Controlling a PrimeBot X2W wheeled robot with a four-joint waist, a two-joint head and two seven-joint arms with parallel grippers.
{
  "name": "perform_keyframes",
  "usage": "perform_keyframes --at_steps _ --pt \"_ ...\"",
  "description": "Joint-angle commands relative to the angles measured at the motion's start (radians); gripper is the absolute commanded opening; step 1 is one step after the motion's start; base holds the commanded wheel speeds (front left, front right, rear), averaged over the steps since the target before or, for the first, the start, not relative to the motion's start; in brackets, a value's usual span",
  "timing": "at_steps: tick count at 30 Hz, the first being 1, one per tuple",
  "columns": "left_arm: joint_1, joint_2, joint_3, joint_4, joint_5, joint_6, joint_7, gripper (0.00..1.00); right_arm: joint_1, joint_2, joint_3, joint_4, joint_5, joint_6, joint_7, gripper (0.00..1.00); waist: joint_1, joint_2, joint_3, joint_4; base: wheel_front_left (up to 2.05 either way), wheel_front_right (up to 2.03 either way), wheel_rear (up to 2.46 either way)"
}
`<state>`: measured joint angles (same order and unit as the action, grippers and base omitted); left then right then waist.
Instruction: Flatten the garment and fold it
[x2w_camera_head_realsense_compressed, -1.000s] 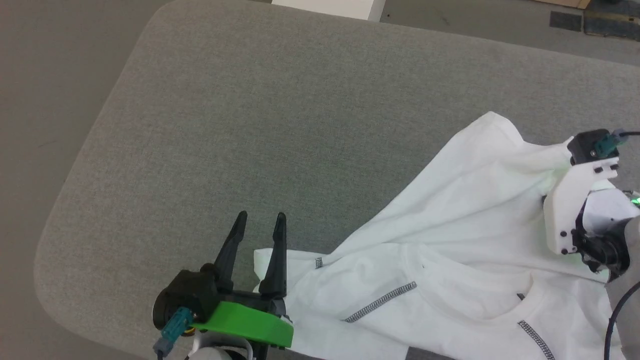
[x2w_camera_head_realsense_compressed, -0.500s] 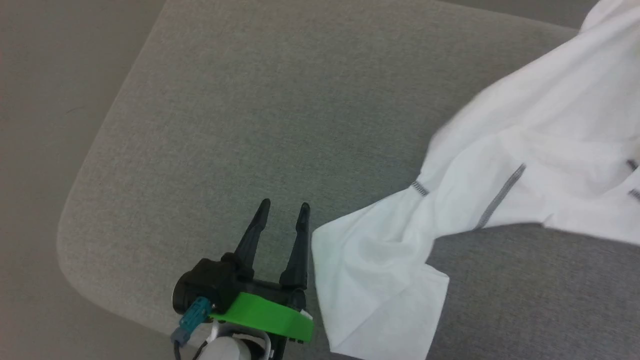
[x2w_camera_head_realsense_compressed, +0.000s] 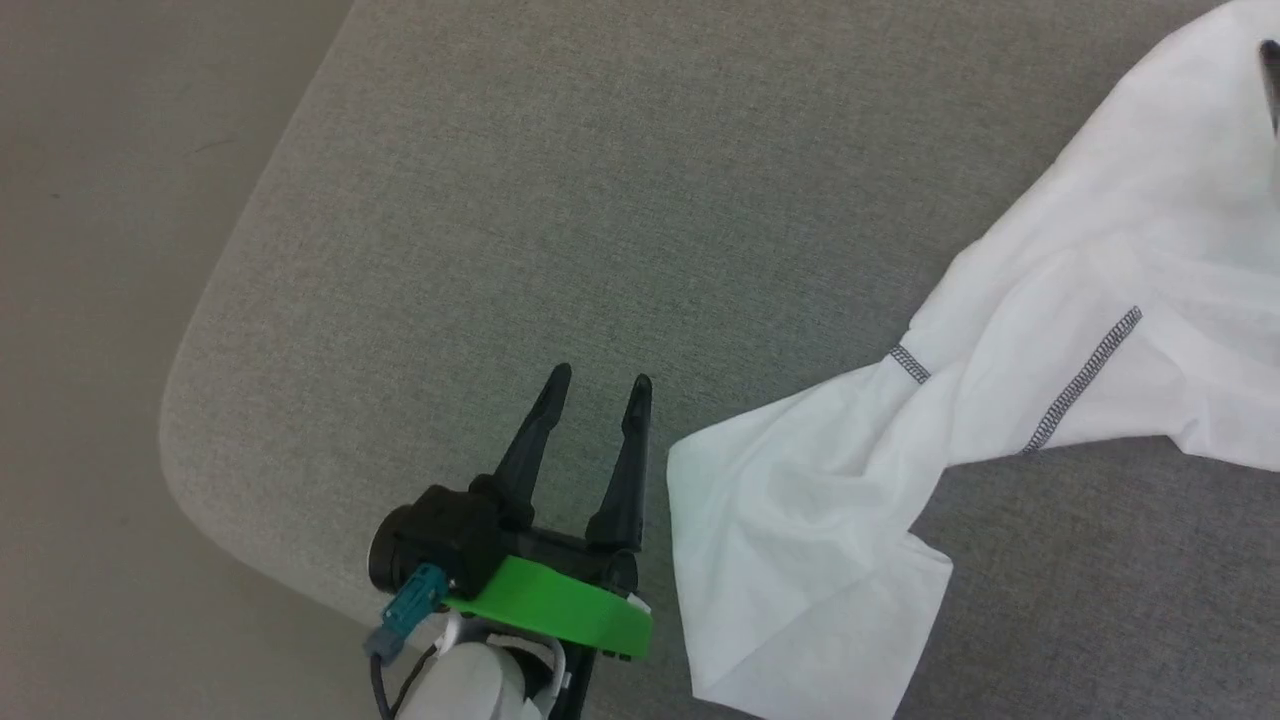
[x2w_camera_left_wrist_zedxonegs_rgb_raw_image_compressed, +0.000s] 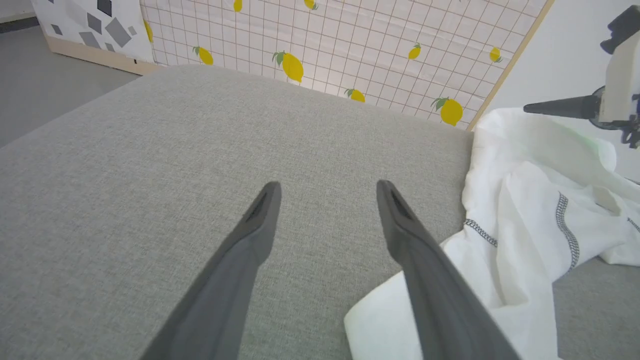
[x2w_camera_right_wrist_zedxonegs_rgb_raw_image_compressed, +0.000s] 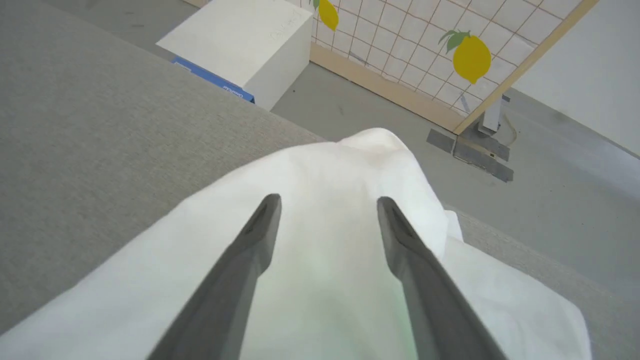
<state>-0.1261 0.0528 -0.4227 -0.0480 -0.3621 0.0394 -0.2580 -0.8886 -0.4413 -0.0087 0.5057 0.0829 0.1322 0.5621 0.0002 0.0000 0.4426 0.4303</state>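
The garment (x2w_camera_head_realsense_compressed: 1050, 330) is a white shirt with dark grey zigzag seams, bunched across the right of the grey table. One sleeve trails down to the near edge. My left gripper (x2w_camera_head_realsense_compressed: 600, 378) is open above bare table just left of that sleeve end (x2w_camera_head_realsense_compressed: 790, 540), with nothing between its fingers. In the left wrist view the left gripper (x2w_camera_left_wrist_zedxonegs_rgb_raw_image_compressed: 328, 186) is open, with the garment (x2w_camera_left_wrist_zedxonegs_rgb_raw_image_compressed: 530, 225) beside its right finger. My right gripper (x2w_camera_right_wrist_zedxonegs_rgb_raw_image_compressed: 327, 201) is open over a raised hump of the garment (x2w_camera_right_wrist_zedxonegs_rgb_raw_image_compressed: 330, 170). The patch is hidden.
The grey padded table (x2w_camera_head_realsense_compressed: 600, 200) has a rounded corner and edge at the left, with bare floor (x2w_camera_head_realsense_compressed: 90, 300) beyond. A rigid white box (x2w_camera_right_wrist_zedxonegs_rgb_raw_image_compressed: 240, 45) stands on the floor past the far edge. A lemon-patterned panel (x2w_camera_left_wrist_zedxonegs_rgb_raw_image_compressed: 350, 40) stands behind.
The head camera has shifted. The garment's body has swung away to the far right, leaving one sleeve trailing beside my left gripper, which stays open.
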Motion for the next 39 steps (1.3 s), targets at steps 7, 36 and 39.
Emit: perform_keyframes --at_steps 7,36,39 --pt "0.004 0.0 0.047 0.011 0.032 -0.002 -0.004 1.0 0.1 0.049 -0.062 -0.14 0.158 -0.002 -0.161 1.0 -0.0002 0.0 -0.101 -0.113 0.0 0.0 0.0" --pt "-0.084 0.198 0.063 0.073 0.049 -0.094 0.361 1.0 1.084 0.391 -0.172 -0.673 0.312 -0.002 -0.533 1.0 -0.0002 0.0 -0.226 -0.44 0.0 0.0 0.0" --pt "-0.154 0.21 0.023 0.138 0.019 -0.128 0.502 1.0 1.079 0.391 -0.165 -0.681 0.308 -0.002 -0.524 1.0 -0.0002 0.0 -0.209 -0.44 0.0 0.0 0.0"
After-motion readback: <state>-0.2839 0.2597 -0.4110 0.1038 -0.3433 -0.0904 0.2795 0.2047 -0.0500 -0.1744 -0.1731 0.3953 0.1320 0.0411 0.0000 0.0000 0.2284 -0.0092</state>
